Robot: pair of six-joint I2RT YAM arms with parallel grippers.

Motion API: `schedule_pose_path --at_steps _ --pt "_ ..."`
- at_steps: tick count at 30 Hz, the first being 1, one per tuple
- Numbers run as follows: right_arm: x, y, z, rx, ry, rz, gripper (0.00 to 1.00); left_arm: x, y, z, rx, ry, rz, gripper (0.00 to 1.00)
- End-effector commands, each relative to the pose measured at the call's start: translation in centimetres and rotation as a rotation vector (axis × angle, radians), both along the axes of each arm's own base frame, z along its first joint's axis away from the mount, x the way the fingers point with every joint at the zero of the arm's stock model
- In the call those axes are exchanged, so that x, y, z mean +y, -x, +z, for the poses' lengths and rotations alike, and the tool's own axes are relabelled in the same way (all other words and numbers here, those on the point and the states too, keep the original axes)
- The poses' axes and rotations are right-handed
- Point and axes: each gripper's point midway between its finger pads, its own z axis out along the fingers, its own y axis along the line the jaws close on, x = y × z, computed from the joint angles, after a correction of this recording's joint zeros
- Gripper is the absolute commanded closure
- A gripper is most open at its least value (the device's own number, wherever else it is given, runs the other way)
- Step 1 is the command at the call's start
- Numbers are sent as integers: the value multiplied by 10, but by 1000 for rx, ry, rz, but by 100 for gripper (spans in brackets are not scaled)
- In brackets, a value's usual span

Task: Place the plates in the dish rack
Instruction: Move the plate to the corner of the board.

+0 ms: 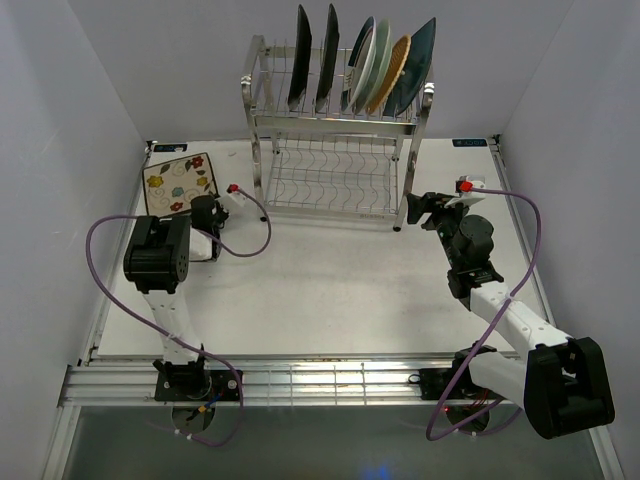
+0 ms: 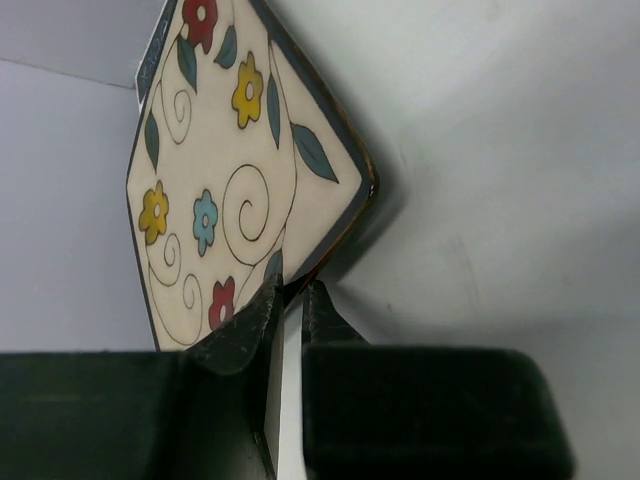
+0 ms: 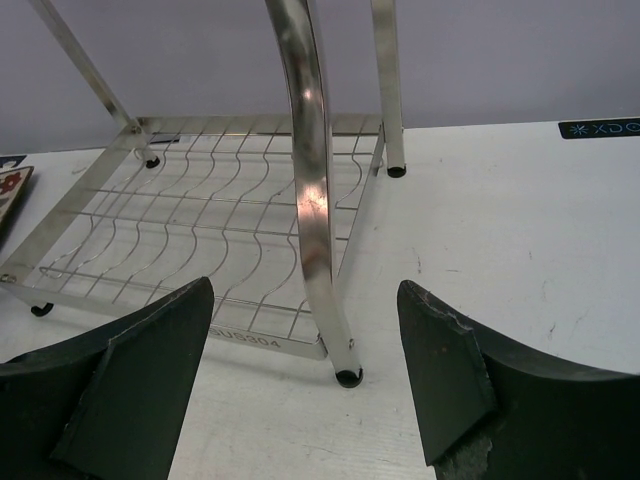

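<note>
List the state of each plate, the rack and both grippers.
Cream floral rectangular plate: outside the rack, edge pinched.
Left gripper: shut on that plate's edge.
Right gripper: open, empty, facing the rack's lower tier.
Shiny steel wire dish rack: upper tier loaded, lower tier empty.
Racked plates: standing on edge in upper slots.

robot lab cell: blank white walls [image 1: 60, 100], aluminium rail [image 1: 320, 385], white tabletop [image 1: 330, 290]

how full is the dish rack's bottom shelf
Empty: the bottom shelf of the dish rack shows only bare wire; the racked plates stand in the top tier.
</note>
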Motion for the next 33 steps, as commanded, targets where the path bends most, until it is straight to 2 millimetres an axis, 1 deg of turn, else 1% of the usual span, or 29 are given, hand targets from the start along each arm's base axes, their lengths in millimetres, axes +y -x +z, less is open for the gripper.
schedule_pose_path --at_steps 1,2,3,4,5,6,7,8,9,10,11,12,13,14,15,16,17,19,20,21,24,26,27,28,29,30,31,33 --pt "1 1 13 -41 -13 7 20 -8 25 7 4 97 -22 100" --pt "1 1 13 -40 -13 7 20 -9 29 9 2 100 -24 100" --pt "0 1 12 -40 -13 7 20 -10 32 20 -17 102 -31 100" --pt "1 1 13 -41 -13 9 20 -11 37 21 -16 105 -34 100" --pt "1 1 13 -41 -13 9 20 -12 49 14 6 108 -38 100" --pt "1 2 13 -41 -13 11 20 -13 54 16 4 113 -43 100" --pt "1 1 13 -40 -13 11 20 -14 59 29 -23 117 -46 100" --pt "1 2 13 -41 -13 12 20 -15 72 22 -3 123 -48 100" --pt "1 1 12 -38 -14 14 20 -16 78 24 -6 126 -52 100" --pt "2 2 13 -40 -12 18 20 -17 83 39 -39 132 -58 100" --pt "3 1 13 -38 -13 20 20 -19 97 32 -18 137 -66 100" --pt "4 2 13 -37 -12 29 20 -21 103 34 -20 141 -76 100" --pt "5 2 14 -37 -12 34 20 -26 116 39 -22 153 -104 100" --pt "6 2 14 -35 -13 40 20 -31 117 47 -34 163 -126 100" --pt "10 3 15 -34 -12 58 20 -36 133 32 32 178 -146 100" --pt "12 4 16 -32 -12 69 20 -51 140 31 53 209 -221 100" --pt "13 4 11 -8 -6 77 20 -57 145 47 22 216 -259 100" --pt "16 6 18 -8 -8 97 21 -71 164 41 65 251 -324 100" --pt "16 8 17 6 -5 98 21 -75 168 56 24 254 -348 100" --pt "17 10 19 6 -5 103 21 -79 175 52 48 265 -363 100" --pt "16 20 31 -6 -13 109 21 -93 188 58 60 296 -430 100" --pt "21 26 33 4 -9 143 21 -101 189 66 61 322 -460 100" --pt "22 30 29 32 -3 159 21 -103 195 59 110 343 -458 100" --pt "24 31 35 37 -2 169 21 -105 192 67 112 359 -459 100" --pt "25 33 34 50 7 181 20 -106 192 67 129 374 -459 100" --pt "30 37 26 96 18 208 19 -109 196 62 168 395 -460 100" --pt "33 37 33 97 21 227 19 -111 196 63 178 412 -459 100" --pt "42 39 28 136 44 284 19 -112 194 66 183 421 -461 100"
